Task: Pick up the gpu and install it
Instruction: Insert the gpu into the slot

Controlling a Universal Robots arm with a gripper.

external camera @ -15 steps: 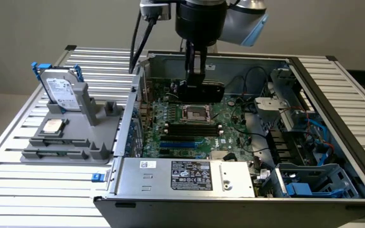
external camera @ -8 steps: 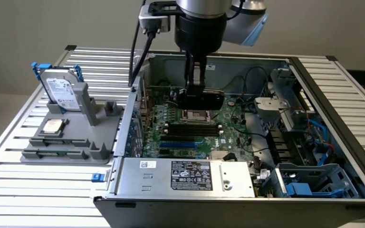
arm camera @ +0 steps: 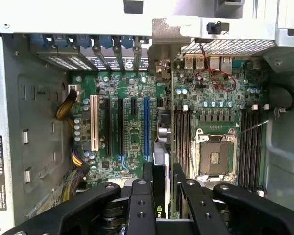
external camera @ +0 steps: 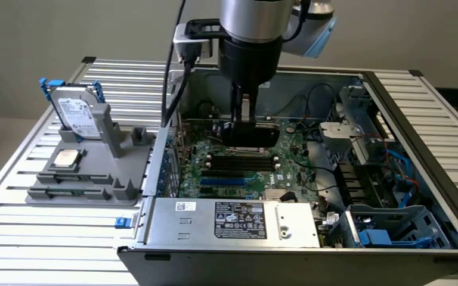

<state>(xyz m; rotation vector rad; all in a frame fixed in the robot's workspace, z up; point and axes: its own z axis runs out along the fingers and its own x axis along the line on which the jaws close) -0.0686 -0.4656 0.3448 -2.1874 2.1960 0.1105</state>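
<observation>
Wrist view: my gripper [arm camera: 162,183] pinches the gpu [arm camera: 161,142] edge-on above the motherboard [arm camera: 132,142]. Its long axis runs parallel to the blue slot [arm camera: 146,128], which I judge lies just beside it.

- Soft, even light falls from above in the exterior view, and the slatted surface [external camera: 22,238] reads pale and bright.
- The open computer case [external camera: 426,164] is dimmer inside, with shade beneath the arm on the motherboard [external camera: 237,170].
- In the wrist view the metal rim [arm camera: 210,27] is washed almost white.
- The black gripper [arm camera: 161,169] and the gpu [arm camera: 159,205] it clamps sit in shadow, with faint glints.
</observation>
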